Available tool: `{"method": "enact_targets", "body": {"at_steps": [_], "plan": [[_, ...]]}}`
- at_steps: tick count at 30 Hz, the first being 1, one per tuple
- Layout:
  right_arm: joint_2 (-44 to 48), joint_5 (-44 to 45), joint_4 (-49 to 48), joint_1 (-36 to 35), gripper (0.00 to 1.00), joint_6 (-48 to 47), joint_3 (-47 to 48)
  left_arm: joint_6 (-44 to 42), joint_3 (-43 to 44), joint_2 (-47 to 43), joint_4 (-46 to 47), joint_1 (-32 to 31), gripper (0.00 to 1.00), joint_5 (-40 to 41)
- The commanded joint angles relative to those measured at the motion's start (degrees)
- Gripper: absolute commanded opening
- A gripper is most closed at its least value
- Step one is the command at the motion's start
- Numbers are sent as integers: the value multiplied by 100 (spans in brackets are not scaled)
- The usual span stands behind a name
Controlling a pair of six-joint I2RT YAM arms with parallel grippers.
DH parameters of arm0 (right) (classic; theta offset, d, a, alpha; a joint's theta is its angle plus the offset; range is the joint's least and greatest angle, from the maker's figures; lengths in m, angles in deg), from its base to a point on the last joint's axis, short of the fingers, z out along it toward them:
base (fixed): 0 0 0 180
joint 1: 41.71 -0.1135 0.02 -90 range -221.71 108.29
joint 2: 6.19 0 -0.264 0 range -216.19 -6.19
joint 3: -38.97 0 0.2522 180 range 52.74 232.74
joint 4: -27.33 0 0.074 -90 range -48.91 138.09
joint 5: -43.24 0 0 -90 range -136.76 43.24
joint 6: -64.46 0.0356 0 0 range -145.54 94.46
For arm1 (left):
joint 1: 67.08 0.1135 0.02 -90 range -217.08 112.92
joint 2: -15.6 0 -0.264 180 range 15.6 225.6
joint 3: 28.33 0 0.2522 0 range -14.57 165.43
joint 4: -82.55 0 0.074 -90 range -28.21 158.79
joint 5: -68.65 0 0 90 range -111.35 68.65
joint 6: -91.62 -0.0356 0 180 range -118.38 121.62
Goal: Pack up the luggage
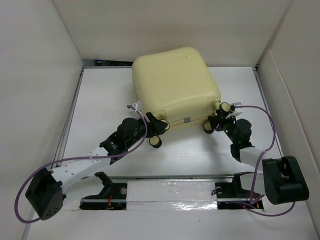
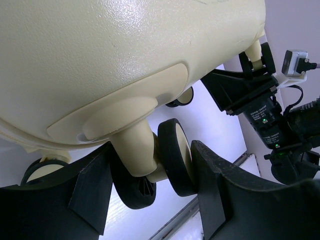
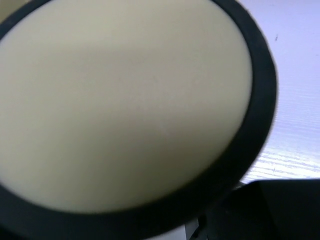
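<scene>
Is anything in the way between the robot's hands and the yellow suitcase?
Nothing I can see. The left gripper has its fingers either side of a caster wheel under the luggage. The right gripper is right up against a second wheel at the other near corner.

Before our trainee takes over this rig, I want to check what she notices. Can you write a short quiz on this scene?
1. True or false: the pale-yellow hard-shell suitcase lies open on the white table.
2. What sits between the fingers of the left end effector? A. a zip pull. B. a cream-and-black caster wheel. C. a carry handle.
3. Short answer: which wrist camera is almost filled by a single wheel face?

Key: 1. False, it is shut. 2. B. 3. The right wrist camera.
</scene>
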Motion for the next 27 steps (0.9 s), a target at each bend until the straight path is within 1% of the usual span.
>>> {"method": "enact_targets", "body": {"at_steps": [1, 2, 4, 5, 6, 8, 10, 13, 16, 18, 19, 22, 23, 25, 27], "plan": [[55, 1477, -929, -76, 41, 61, 245, -632, -55, -410, 165, -56, 0, -502], [63, 1530, -840, -76, 41, 96, 281, -632, -55, -445, 147, -56, 0, -440], [46, 1566, -473, -76, 45, 114, 438, -650, -37, -524, 86, -56, 0, -414], [20, 1714, -349, -76, 50, 132, 509, -658, -28, -542, 59, -56, 0, -361], [-33, 1742, -269, -76, 52, 167, 562, -659, -37, -594, 50, -56, 0, -335], [-16, 1733, -399, -76, 55, 193, 484, -667, -28, -639, -11, -56, 0, -256], [80, 1864, -479, -76, 55, 298, 291, -694, -11, -718, -90, -56, 0, -211], [-32, 1795, -558, -6, 45, 422, 263, -694, -11, -858, -108, -56, 0, -9], [-296, 1585, -602, 47, 34, 299, 526, -702, -20, -911, -134, -56, 0, 9], [-586, 1251, -777, 47, 33, 272, 623, -720, -37, -868, -126, -56, 0, 0], [-691, 1189, -1039, 47, 31, 272, 641, -720, -46, -850, -117, -56, 0, 0], [-921, 1048, -1348, 47, 25, 272, 624, -711, -64, -780, -99, -56, 0, -35], [-921, 1013, -1367, 47, 23, 246, 624, -711, -64, -771, -91, -56, 0, -44], [-921, 873, -1323, 47, 23, 159, 676, -729, -72, -736, -82, -56, 0, -35], [-973, 775, -1323, 47, 17, 80, 720, -729, -46, -727, -73, -56, 0, -35]]}}
